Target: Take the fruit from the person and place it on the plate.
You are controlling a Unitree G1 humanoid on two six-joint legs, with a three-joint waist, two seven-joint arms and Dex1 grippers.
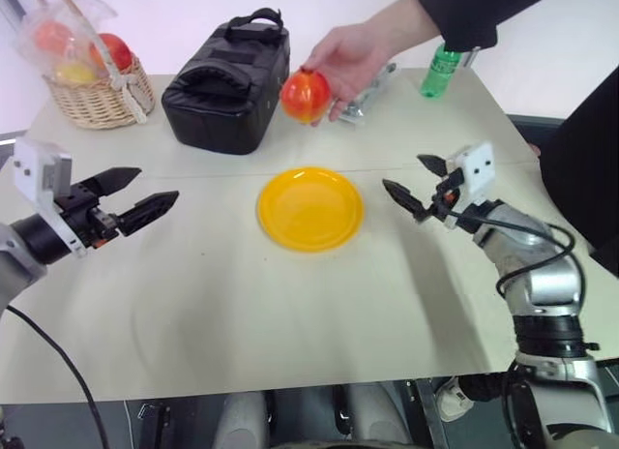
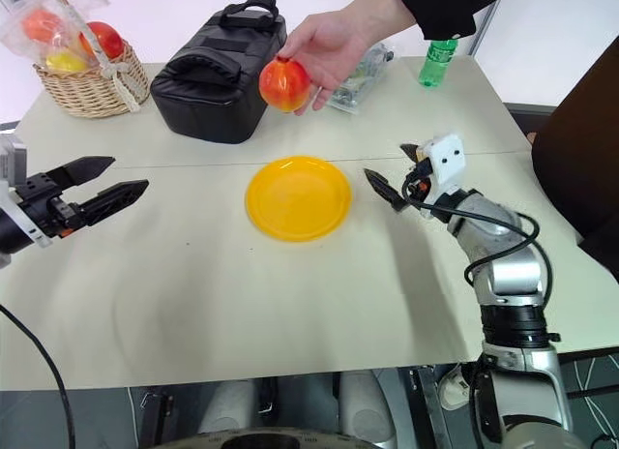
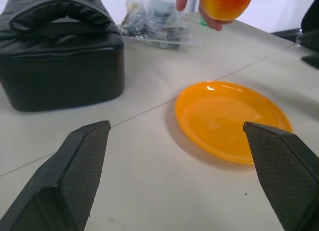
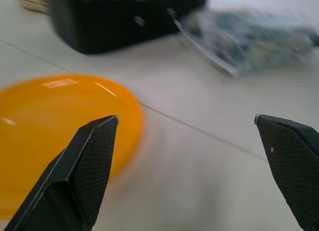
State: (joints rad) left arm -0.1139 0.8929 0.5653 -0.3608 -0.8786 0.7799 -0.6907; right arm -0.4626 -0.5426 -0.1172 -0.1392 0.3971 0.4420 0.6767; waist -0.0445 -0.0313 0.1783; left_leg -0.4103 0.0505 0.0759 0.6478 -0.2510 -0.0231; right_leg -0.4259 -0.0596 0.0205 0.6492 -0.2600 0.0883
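Fruit [image 1: 306, 95] hangs in the person's hand [image 1: 350, 60] at twelve o'clock above the plate [image 1: 309, 209]. Left claw [image 1: 137, 199] and right claw [image 1: 418, 182] gape, empty, at nine and three.

Tabletop [image 1: 242, 314] pale beige, a thin seam running across it behind the plate. Yellow plate [image 1: 309, 209] lies flat near the middle, bare. Black zipped bag [image 1: 226, 81] with a carry handle stands behind it, toward the left. Wicker basket [image 1: 97, 99] of plastic-wrapped fruits at the far left corner. Clear plastic packet [image 2: 360, 79] of dark items lies right of the bag. Green bottle [image 1: 441, 72] upright at the far right edge.
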